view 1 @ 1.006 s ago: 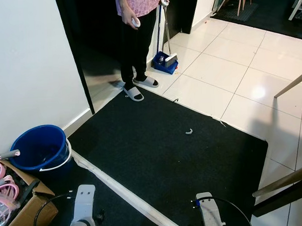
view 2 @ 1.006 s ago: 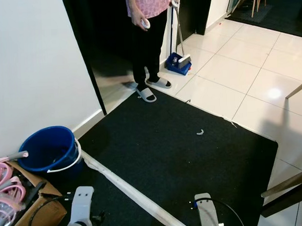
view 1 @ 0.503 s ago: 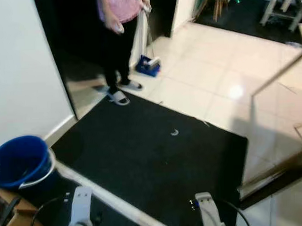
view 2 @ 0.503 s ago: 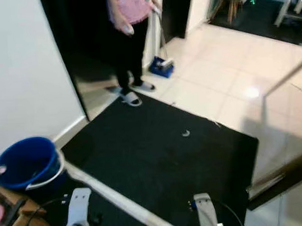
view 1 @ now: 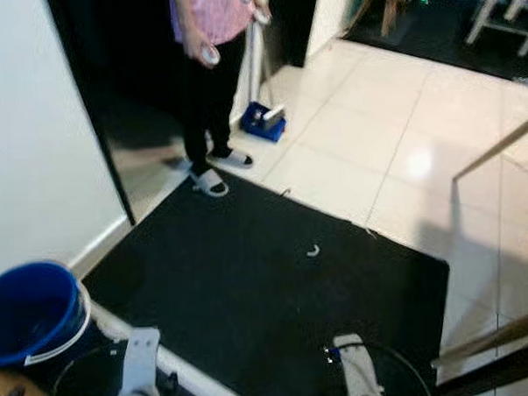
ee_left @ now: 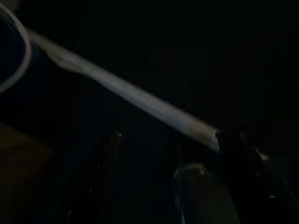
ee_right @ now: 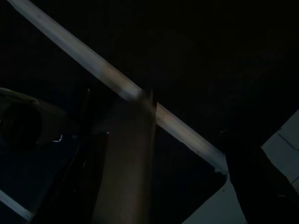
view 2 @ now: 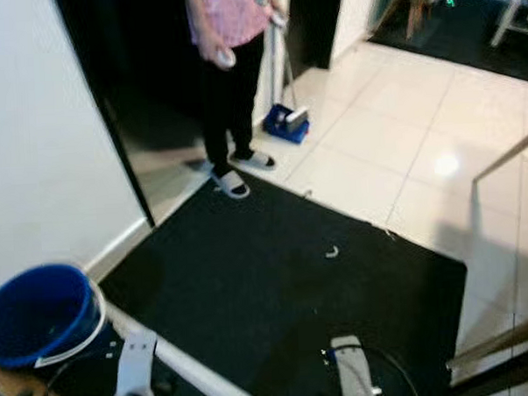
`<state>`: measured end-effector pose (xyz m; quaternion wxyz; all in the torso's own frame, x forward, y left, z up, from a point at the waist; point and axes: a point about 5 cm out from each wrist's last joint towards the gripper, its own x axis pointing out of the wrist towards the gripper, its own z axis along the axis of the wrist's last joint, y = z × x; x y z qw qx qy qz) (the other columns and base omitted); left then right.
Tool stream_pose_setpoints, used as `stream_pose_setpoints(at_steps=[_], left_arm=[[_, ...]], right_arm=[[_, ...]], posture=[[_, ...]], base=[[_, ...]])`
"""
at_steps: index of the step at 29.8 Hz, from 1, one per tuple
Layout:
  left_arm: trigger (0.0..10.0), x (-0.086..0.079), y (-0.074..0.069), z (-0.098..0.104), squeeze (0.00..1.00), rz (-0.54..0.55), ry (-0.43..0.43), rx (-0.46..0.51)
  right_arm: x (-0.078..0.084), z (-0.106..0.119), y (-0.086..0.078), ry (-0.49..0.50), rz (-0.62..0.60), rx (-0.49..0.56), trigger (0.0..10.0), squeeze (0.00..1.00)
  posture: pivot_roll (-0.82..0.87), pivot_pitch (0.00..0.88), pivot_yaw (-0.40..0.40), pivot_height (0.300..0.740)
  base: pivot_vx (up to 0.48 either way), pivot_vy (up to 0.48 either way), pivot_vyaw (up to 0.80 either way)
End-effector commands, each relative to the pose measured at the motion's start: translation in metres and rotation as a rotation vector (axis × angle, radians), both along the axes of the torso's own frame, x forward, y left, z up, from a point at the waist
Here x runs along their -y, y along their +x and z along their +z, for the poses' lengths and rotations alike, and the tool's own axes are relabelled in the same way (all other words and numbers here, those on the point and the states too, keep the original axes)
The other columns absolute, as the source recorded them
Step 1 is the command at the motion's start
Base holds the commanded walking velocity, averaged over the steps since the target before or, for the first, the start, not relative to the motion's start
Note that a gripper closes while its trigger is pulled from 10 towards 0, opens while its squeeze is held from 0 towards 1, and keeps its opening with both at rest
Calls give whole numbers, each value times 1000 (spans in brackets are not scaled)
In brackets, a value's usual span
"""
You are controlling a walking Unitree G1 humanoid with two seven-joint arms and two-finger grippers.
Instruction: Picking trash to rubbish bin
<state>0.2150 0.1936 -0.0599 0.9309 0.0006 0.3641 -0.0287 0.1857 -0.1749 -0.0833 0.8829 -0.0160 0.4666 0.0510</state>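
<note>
Item: trash (view 1: 313, 249), a small pale curved scrap. Location: on the black mat (view 1: 251, 304), toward its far edge near the tiled floor (view 1: 402, 139), well apart from everything else.

Item: rubbish bin (view 1: 32, 309), blue bucket with a white handle. Location: near left corner of the mat, beside the white wall (view 1: 33, 129); a white strip (view 1: 198, 385) runs past its base.

Item: person (view 1: 207, 69) standing at the mat's far left corner, holding a small white object in each hand, a long-handled blue dustpan (view 1: 263, 121) standing behind.

Change: the head view has swung between the earlier pictures and now, with blur; scrap, bucket and person keep their places relative to the mat. Judgement: the robot is moving and re-aiming, the scrap unpicked.

Left end effector (ee_left: 140, 182), right end effector (ee_right: 117, 154): hang low over the mat's near edge. Finger state: both open.
</note>
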Motion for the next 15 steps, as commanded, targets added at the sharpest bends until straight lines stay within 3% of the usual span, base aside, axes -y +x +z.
stream_pose_setpoints(at_steps=[1,15], left_arm=[[10000,2,-9,-6,0,0,-7,-32],[10000,1,-10,-6,0,3,-7,-34]], right_arm=[[7,-3,-7,-11,-21,-26,10000,0],[5,-3,-7,-5,-17,-25,10000,0]], posture=[[82,116,-19,740],[84,116,-22,740]], base=[[420,0,0],[415,0,0]])
